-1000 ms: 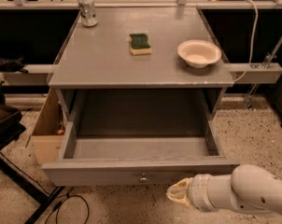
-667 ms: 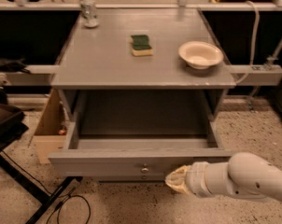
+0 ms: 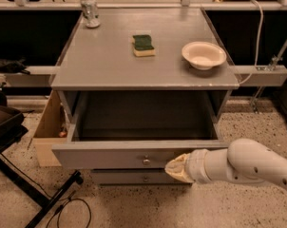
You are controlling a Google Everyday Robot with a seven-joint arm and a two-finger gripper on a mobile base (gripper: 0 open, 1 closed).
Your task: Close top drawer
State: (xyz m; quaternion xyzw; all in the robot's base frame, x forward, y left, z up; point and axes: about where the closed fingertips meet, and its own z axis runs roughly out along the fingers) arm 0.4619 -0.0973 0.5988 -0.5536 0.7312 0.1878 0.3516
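The top drawer (image 3: 110,155) is a wide grey drawer, partly pulled out of the grey cabinet (image 3: 110,70), with a small round metal knob (image 3: 146,161) at the centre of its front. Its inside looks empty. My gripper (image 3: 174,169) comes in from the lower right on a white arm. Its cream-coloured tip rests against the drawer front, just right of the knob and near the panel's lower edge.
On the cabinet top stand a can (image 3: 90,11), a green and yellow sponge (image 3: 144,45) and a white bowl (image 3: 204,55). A lower drawer (image 3: 143,177) shows beneath. A wooden box (image 3: 47,127) stands at the left, with a black stand (image 3: 10,127) and cables on the speckled floor.
The drawer has slid inward and less of its interior shows. My gripper has moved left and forward, staying against the drawer front near the knob.
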